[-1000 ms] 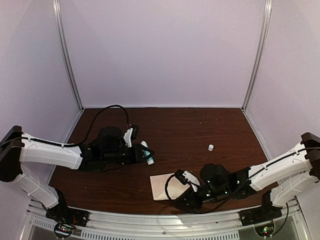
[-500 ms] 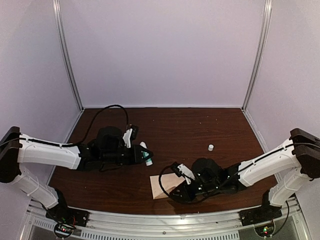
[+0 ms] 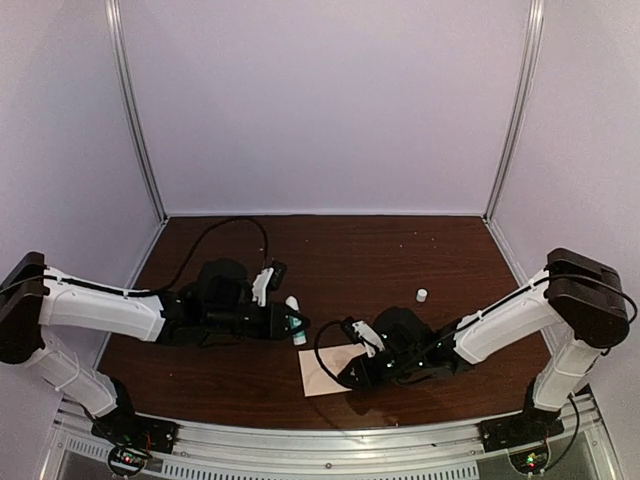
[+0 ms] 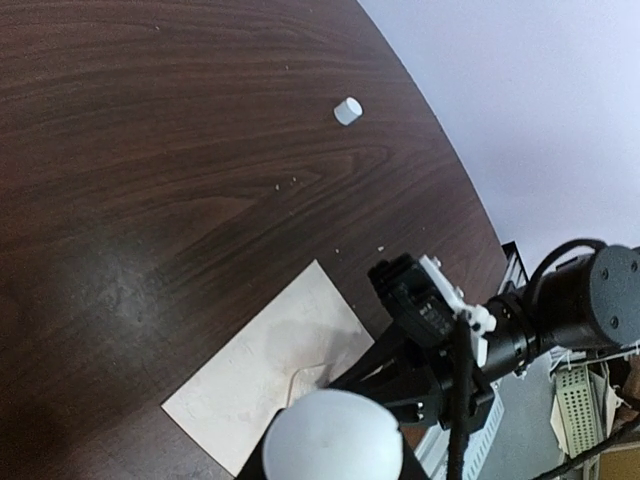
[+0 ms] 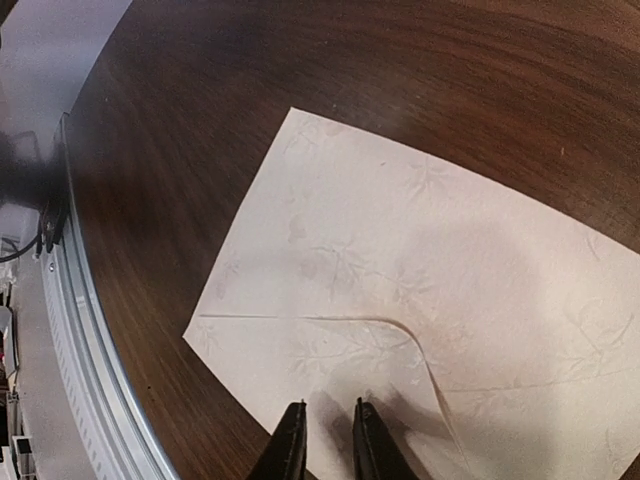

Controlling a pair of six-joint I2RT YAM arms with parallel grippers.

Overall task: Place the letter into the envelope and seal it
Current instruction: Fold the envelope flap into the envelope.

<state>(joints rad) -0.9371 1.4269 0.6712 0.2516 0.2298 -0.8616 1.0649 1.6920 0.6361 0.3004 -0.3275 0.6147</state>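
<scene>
The surface (image 3: 400, 250) is dark brown wood grain, boxed in by pale lilac walls (image 3: 320, 100) with slim metal posts (image 3: 135, 110) at the back corners and a metal rail (image 3: 330, 440) along the near edge. The envelope (image 3: 320, 368) lies flat at about 6 o'clock on the surface, close to that rail. The right claw (image 3: 352, 377) sits low over the envelope's 3 o'clock side, its fingers (image 5: 290, 445) drawn near each other with a slim gap. I cannot tell whether they nip the paper. The left claw (image 3: 290, 325), at 10 o'clock from the envelope, is pinching a white tube (image 3: 294, 312). A small white cap (image 3: 421, 295) stands at 2 o'clock, well apart.
</scene>
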